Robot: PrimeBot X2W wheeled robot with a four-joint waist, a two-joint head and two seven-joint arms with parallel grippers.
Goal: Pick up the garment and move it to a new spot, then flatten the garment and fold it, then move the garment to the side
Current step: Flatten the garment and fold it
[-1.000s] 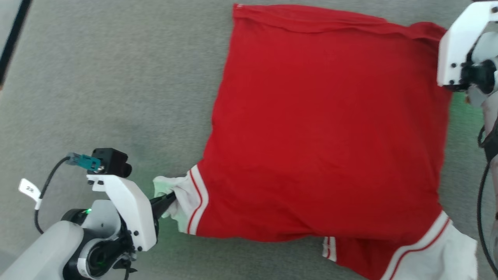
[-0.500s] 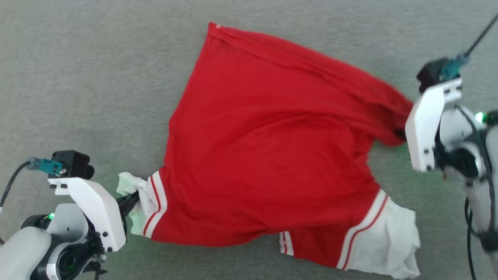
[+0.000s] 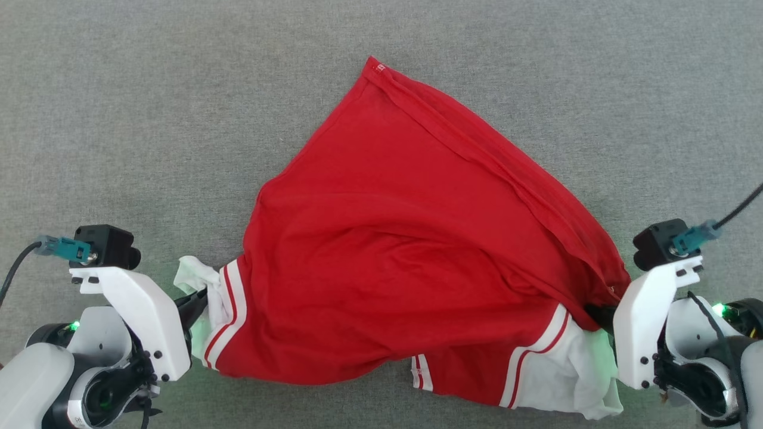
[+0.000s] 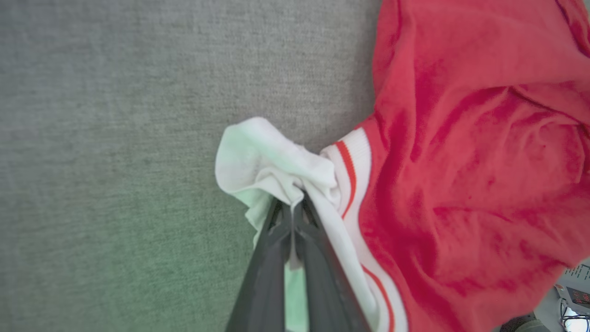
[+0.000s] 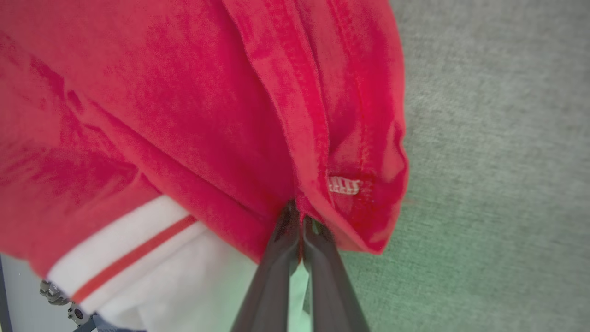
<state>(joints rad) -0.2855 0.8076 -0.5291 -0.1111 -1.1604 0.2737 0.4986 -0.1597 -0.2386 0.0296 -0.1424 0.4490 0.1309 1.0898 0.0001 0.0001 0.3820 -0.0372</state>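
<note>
- Since a second ago your right gripper (image 3: pixel 598 314) has come from the far right down to the near right, dragging a corner of the garment (image 3: pixel 405 268) with it. The head camera has shifted too.
- That garment was spread nearly square. Now it's a slanted triangle on the grey surface (image 3: pixel 119 119), with its peak far from you.
- See the hem (image 3: pixel 477 143): it runs on a diagonal from that peak straight down to your right gripper.
- Right gripper: fingers pinched tight on the red hem corner, just beside a small white stitch mark (image 5: pixel 343 185).
- That corner sits right over the white sleeve end (image 3: pixel 572 381) at the near right.
- Left gripper (image 3: pixel 199 298): it still has its fingers clamped on the bunched white cuff (image 3: pixel 191 277) at the near left.
- Your two grippers are well apart, with the red body between them, rumpled into soft folds in the middle.
</note>
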